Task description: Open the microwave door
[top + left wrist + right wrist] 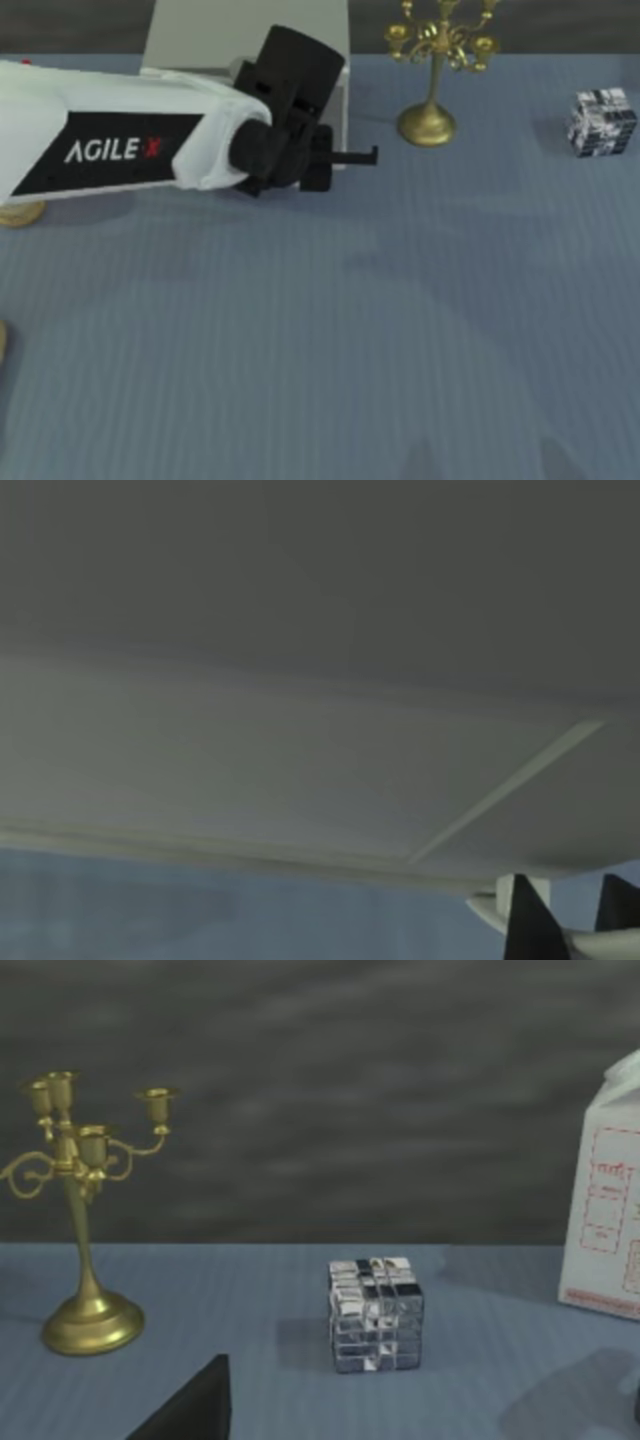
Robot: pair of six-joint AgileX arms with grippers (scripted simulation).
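Left gripper at twelve o'clock — against the boxy light-grey microwave, presumably reaching its door handle; finger state unclear.

The left arm's jaws sit against the front of the microwave, which stands at the back left of the tabletop. Right of the jaws stands a candlestick; farther right lies a cube, well apart.
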